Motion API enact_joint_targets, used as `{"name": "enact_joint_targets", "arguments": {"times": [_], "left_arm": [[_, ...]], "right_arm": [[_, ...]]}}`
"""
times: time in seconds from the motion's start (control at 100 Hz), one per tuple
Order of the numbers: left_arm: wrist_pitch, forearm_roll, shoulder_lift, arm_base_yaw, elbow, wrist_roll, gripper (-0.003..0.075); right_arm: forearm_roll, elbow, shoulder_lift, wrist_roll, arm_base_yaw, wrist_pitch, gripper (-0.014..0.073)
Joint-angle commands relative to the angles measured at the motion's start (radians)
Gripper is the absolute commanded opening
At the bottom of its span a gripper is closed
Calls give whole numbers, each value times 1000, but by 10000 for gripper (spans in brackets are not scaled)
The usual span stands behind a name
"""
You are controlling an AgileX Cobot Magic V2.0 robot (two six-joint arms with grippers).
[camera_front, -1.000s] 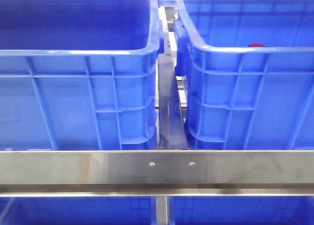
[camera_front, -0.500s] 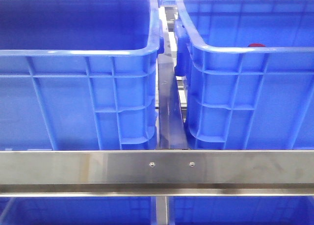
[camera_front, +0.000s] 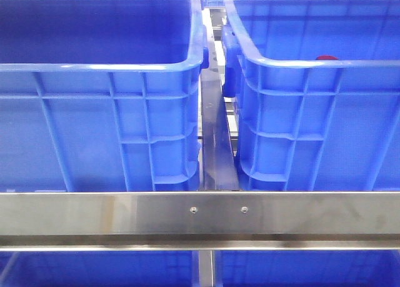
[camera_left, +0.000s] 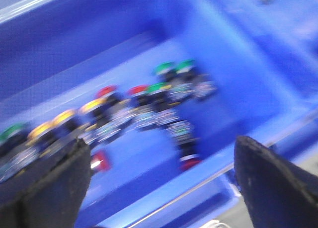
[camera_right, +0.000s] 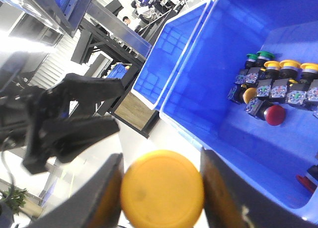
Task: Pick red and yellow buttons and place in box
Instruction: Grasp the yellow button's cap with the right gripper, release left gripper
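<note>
A yellow button [camera_right: 162, 188] was held between the closed fingers of the right gripper [camera_right: 161, 190], raised above and outside the near rim of a blue crate [camera_right: 208, 123] whose floor carried a cluster of other buttons [camera_right: 278, 86]. The left gripper [camera_left: 161, 181] was seen with its fingers spread wide and nothing between them, hovering over a row of red, yellow and green buttons [camera_left: 109, 114] lying in the same crate; that view was badly smeared by motion.

In the front view two blue crates stood side by side behind a steel rail [camera_front: 200, 215], and a red cap [camera_front: 325, 58] was just visible over the rim of the right-hand box [camera_front: 312, 63]; neither arm was visible there.

The cap was judged to be gripped on a smooth, rounded edge, so a slip during transfer was considered possible, with the button falling outside the crates. A release over the wrong crate was also thought likely, since the two look alike. The left gripper's fast motion might have led to a missed or doubled pick among closely packed buttons.
</note>
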Motion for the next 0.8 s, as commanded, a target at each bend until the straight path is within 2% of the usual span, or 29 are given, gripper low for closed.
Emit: {"name": "enact_joint_targets", "arguments": {"times": [0.0,0.19,0.32,0.79], "left_arm": [[-54,20,-32,77,-2,-14,558],[-95,-7,-109,272,71,-17,558],[-162,-60,-213,359,156,-17,557],[-223,-83,-547,386,401,-17,537]], "right_arm": [[149,-36,-22,-15,-4,45,95],[149,-36,-22,-15,-4,45,95],[149,-36,-22,-15,-4,45,95],[149,-36,-22,-15,-4,23,95]]}}
